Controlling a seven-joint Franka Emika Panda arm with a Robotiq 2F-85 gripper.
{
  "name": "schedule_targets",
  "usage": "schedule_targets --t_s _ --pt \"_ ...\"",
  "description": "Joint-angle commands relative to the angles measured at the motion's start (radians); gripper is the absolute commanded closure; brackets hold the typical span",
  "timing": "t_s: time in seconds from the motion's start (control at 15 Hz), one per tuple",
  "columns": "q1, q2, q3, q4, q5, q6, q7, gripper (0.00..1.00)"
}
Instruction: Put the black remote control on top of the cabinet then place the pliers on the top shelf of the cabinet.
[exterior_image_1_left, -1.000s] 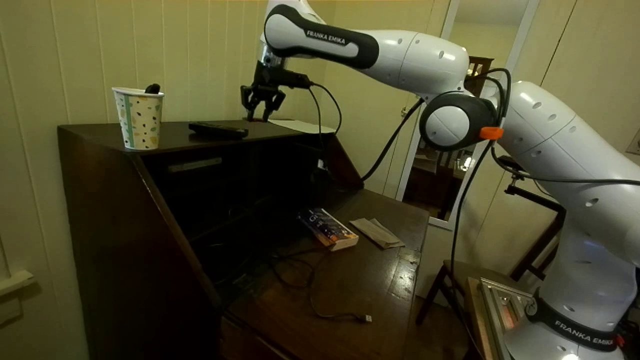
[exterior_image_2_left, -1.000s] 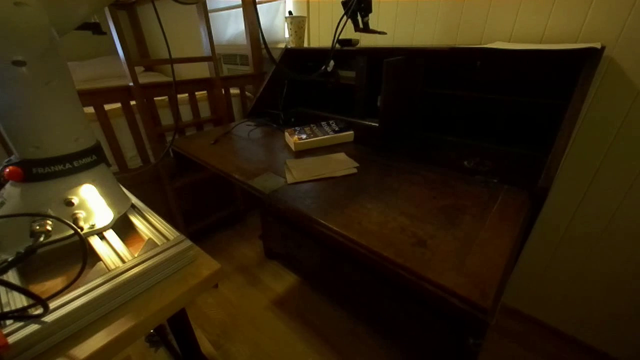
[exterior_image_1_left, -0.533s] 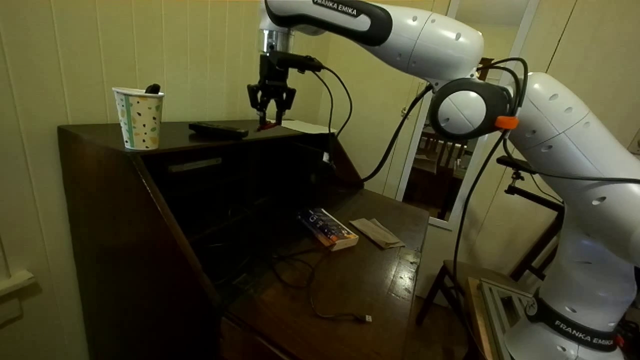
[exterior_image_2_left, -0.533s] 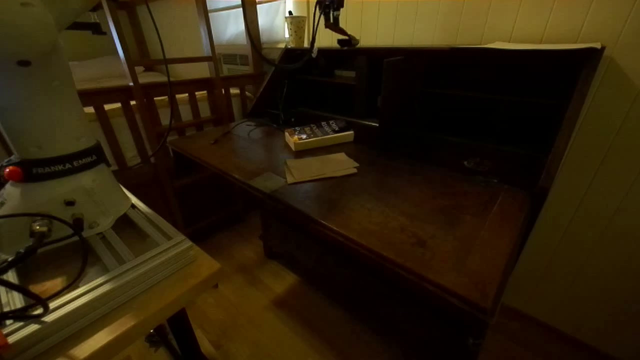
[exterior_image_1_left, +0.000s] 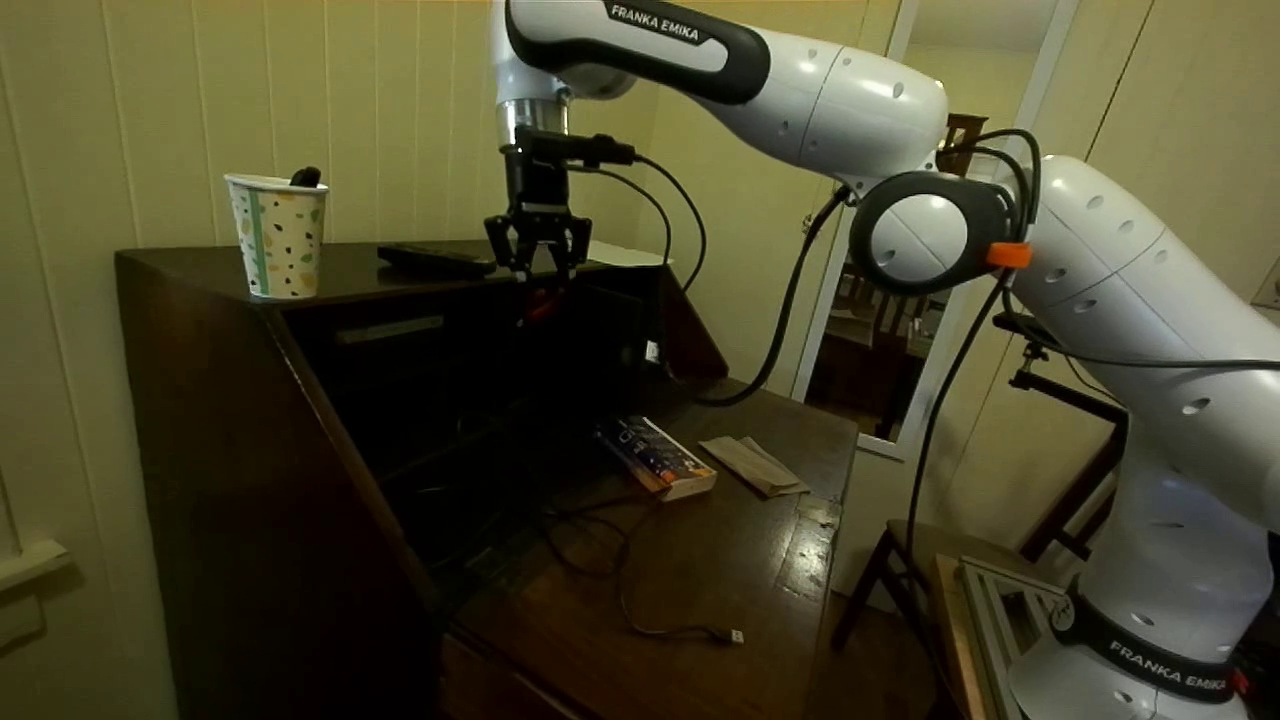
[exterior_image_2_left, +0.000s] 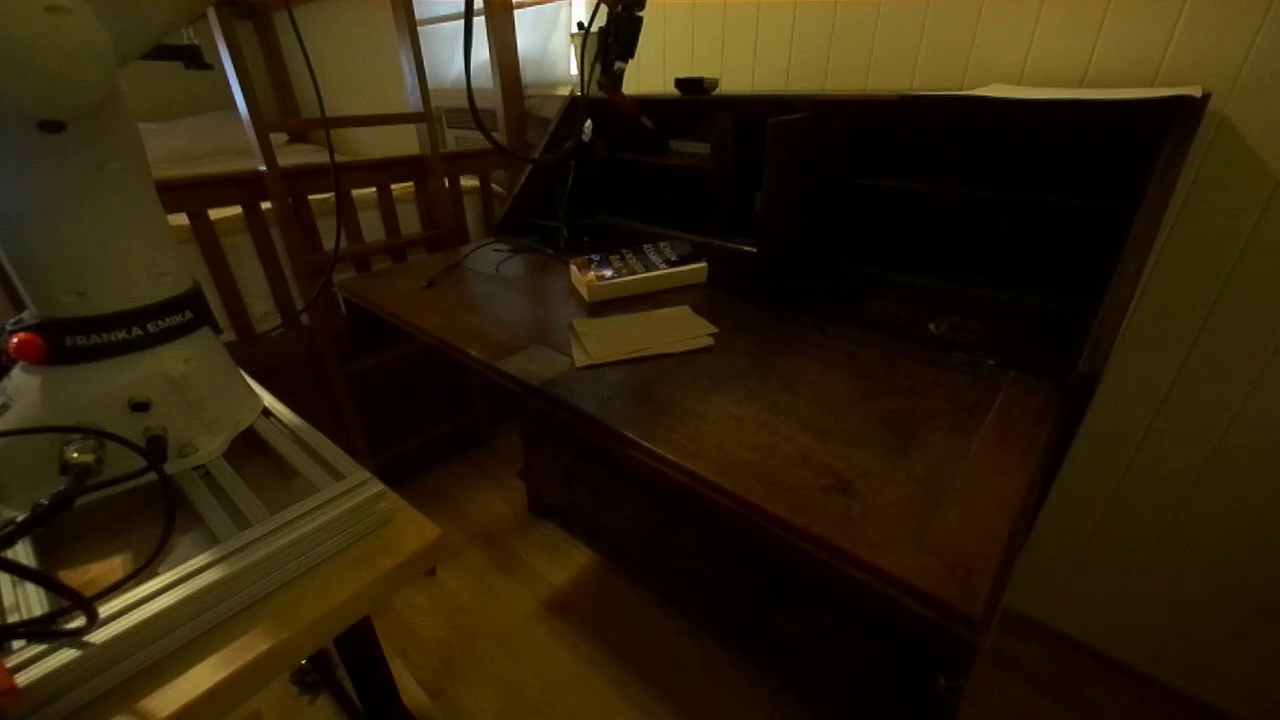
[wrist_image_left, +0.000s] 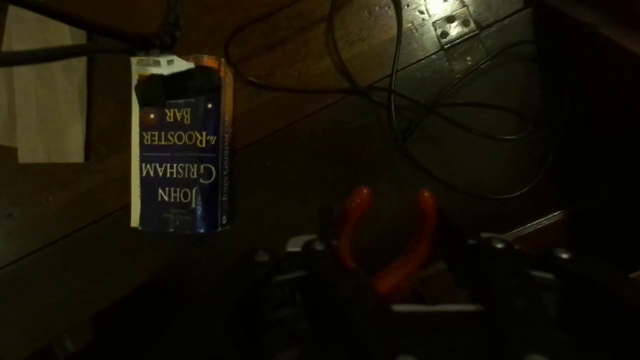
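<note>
The cabinet (exterior_image_1_left: 220, 420) is dark brown, with its desk leaf (exterior_image_2_left: 830, 430) down and its inner shelves in deep shade. The black remote control (exterior_image_1_left: 435, 262) lies flat on the cabinet top; an exterior view also shows it at the top edge (exterior_image_2_left: 697, 85). My gripper (exterior_image_1_left: 545, 285) points down just in front of the top's front edge, at the upper part of the shelf opening. Its fingers are closed on the pliers (exterior_image_1_left: 543, 303). In the wrist view the red handles of the pliers (wrist_image_left: 424, 230) stick out between the fingers; the pliers' jaws are hidden in the dark.
A patterned cup (exterior_image_1_left: 285, 240) stands on the cabinet top, left of the remote. A light flat object (exterior_image_1_left: 390, 330) lies on an upper shelf. A book (exterior_image_1_left: 660, 460), folded paper (exterior_image_1_left: 755, 466) and a loose cable (exterior_image_1_left: 625, 580) lie on the leaf. An inner door (exterior_image_2_left: 785, 185) stands open.
My gripper has moved from above the cabinet top forward past its front edge and down, carrying the pliers. The remote control and the cup have not moved.
</note>
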Motion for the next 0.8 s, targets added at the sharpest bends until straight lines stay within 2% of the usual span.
schedule_targets --t_s 0.0,0.07,0.13,0.27,0.4,0.47,0.6,0.73 --pt "-0.023 0.045 0.021 0.044 0.070 0.080 0.089 0.73" --pt "-0.026 0.053 0.016 0.052 0.063 0.148 0.074 0.73" --pt "-0.009 0.025 0.003 0.001 0.032 0.091 0.048 0.48" --pt "-0.016 0.030 0.004 -0.005 0.033 0.150 0.049 0.48" --pt "-0.019 0.024 0.004 -0.013 0.034 0.158 0.049 0.48" --pt "-0.019 0.023 0.005 -0.011 0.034 0.159 0.049 0.73" --pt "0.012 0.015 -0.017 -0.030 -0.024 0.093 -0.050 0.73" --pt "0.023 0.055 -0.011 0.039 -0.035 0.011 -0.144 0.73"
